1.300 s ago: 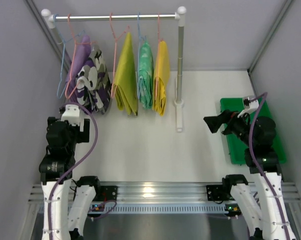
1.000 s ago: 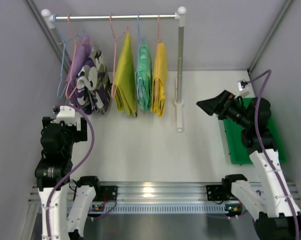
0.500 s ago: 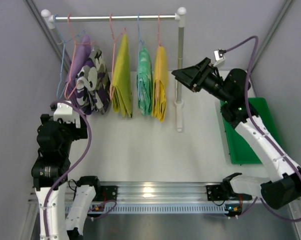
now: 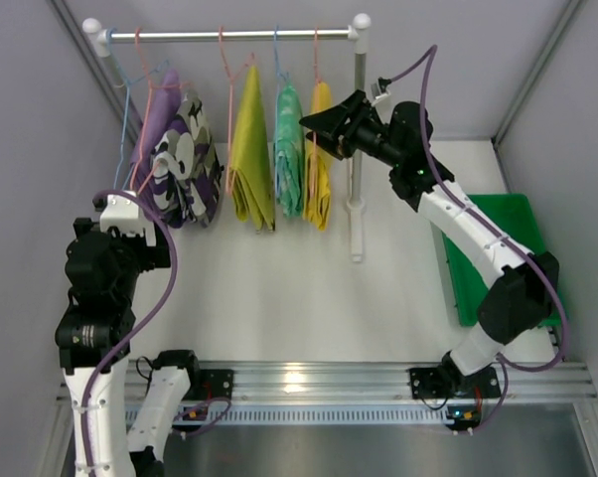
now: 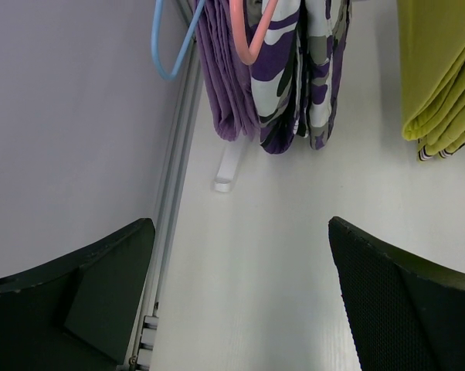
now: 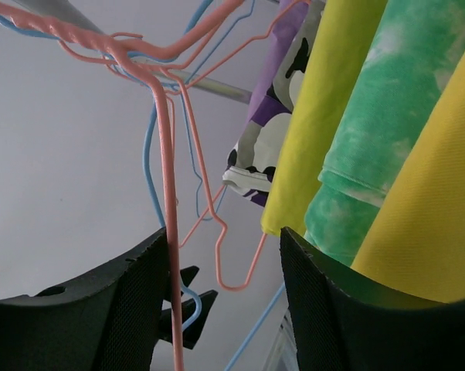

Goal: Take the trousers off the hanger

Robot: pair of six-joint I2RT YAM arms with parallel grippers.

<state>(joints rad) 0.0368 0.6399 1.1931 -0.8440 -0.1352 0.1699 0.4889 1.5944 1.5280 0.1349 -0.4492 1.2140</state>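
The right claw (image 4: 310, 132) had swung from the green tray (image 4: 523, 214) up to the rail (image 4: 239, 34), where the trousers (image 4: 288, 159) hung, the yellow pair (image 4: 320, 169) nearest. Half narrowed, it gripped nothing; a pink hanger (image 6: 169, 193) ran beside one finger. Better to pinch cloth than wire, I judged. The left claw (image 5: 240, 263) gaped wide above the white surface (image 4: 279, 288), and the grey walls (image 4: 577, 99) stood close.

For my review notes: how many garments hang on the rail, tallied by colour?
bright yellow trousers: 1
mint green trousers: 1
olive-yellow trousers: 1
lilac garment: 1
camouflage garment: 1
Total: 5
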